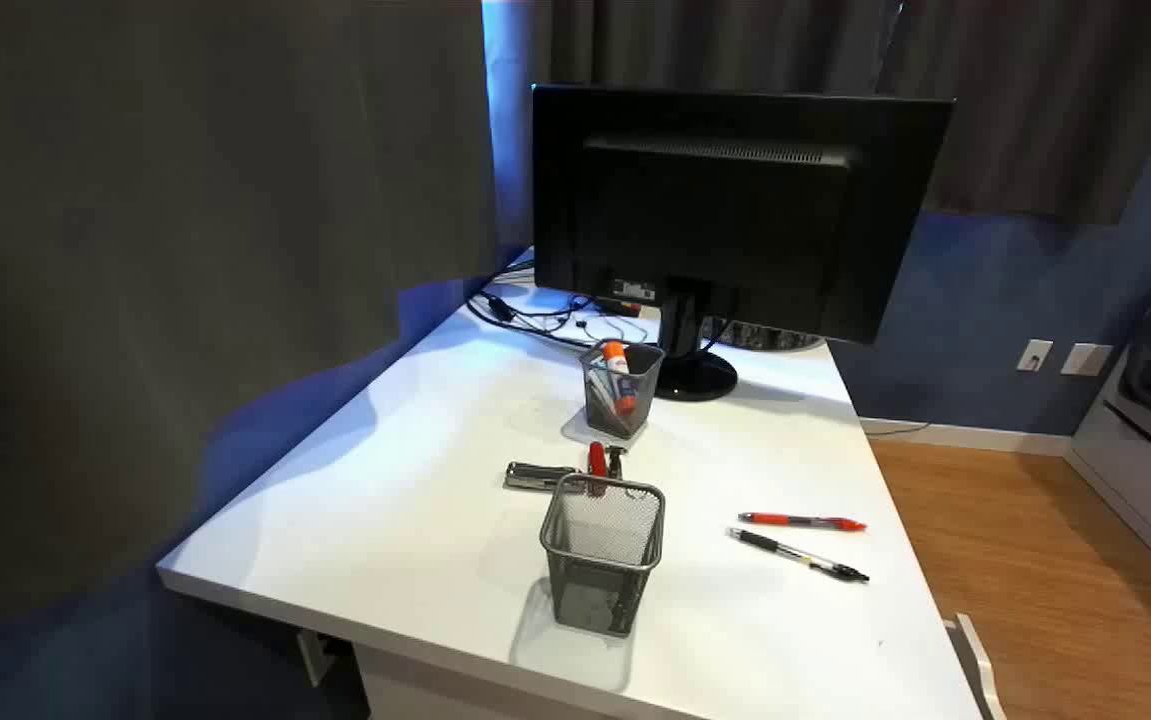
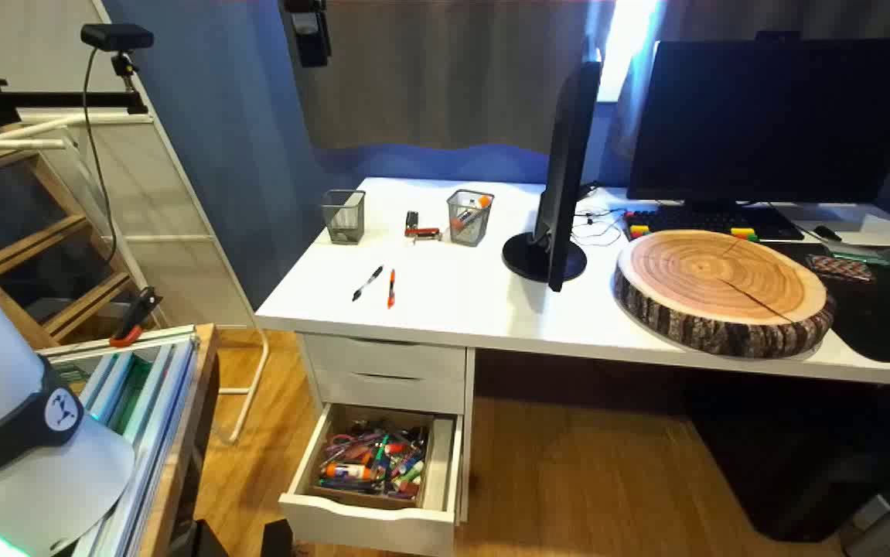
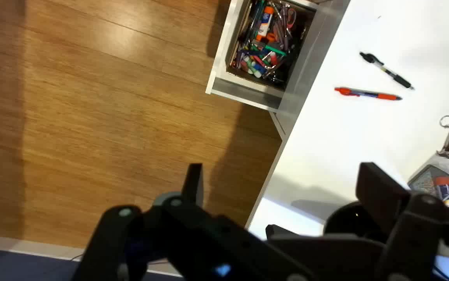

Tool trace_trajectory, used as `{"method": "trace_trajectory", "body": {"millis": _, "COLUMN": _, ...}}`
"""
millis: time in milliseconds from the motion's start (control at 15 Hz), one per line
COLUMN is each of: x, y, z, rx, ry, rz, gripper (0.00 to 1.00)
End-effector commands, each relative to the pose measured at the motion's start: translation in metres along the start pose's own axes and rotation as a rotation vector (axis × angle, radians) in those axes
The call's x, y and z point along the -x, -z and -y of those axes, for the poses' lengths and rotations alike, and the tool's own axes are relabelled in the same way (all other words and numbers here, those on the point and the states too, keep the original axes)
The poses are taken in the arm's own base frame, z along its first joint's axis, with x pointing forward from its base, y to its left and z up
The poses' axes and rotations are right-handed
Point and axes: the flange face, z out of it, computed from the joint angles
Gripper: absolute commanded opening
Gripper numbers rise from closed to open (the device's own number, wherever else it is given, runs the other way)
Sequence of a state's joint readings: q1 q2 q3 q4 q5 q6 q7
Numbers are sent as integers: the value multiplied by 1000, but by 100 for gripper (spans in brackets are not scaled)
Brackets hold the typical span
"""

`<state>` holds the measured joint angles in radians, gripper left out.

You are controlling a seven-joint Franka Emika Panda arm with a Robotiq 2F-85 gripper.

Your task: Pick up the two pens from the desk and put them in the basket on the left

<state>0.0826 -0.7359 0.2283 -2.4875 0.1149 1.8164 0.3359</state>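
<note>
The dark grey mesh basket [image 1: 590, 595] stands upright near the desk's end, looks empty, and also shows in an exterior view [image 2: 344, 224]; it is outside the wrist view. The black pen [image 1: 799, 556] and the red pen [image 1: 803, 521] lie side by side, apart, on the white desk [image 1: 405, 480]. The black pen [image 3: 386, 71] and red pen [image 3: 368, 93] lie at the upper right of the wrist view. My gripper [image 3: 281, 175] is wide open with nothing between its fingers, high above the floor and desk edge, away from the pens.
A second mesh holder [image 2: 469, 232] with a glue stick stands behind a red pocket knife [image 1: 596, 465] and a dark metal tool [image 1: 535, 476]. A monitor [image 1: 725, 210] and wood slab [image 2: 723, 278] stand on the desk. An open drawer [image 2: 367, 518] juts out below.
</note>
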Motion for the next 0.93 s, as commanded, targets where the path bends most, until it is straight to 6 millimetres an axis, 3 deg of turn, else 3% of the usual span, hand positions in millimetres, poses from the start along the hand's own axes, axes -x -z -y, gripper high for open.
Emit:
{"method": "trace_trajectory", "body": {"millis": 0, "x": 0, "y": 1, "z": 0, "rx": 0, "ry": 0, "rz": 1, "gripper": 100}}
{"method": "trace_trajectory", "body": {"millis": 333, "x": 0, "y": 1, "z": 0, "rx": 0, "ry": 0, "rz": 1, "gripper": 100}}
{"method": "trace_trajectory", "body": {"millis": 400, "x": -7, "y": -6, "z": -13, "rx": -14, "ry": -35, "rz": 29, "gripper": 100}}
{"method": "trace_trajectory", "body": {"millis": 600, "x": -24, "y": -32, "z": 16, "rx": 4, "ry": 99, "rz": 66, "gripper": 100}}
{"method": "trace_trajectory", "body": {"millis": 867, "x": -38, "y": -76, "z": 76, "rx": -12, "ry": 339, "rz": 67, "gripper": 100}}
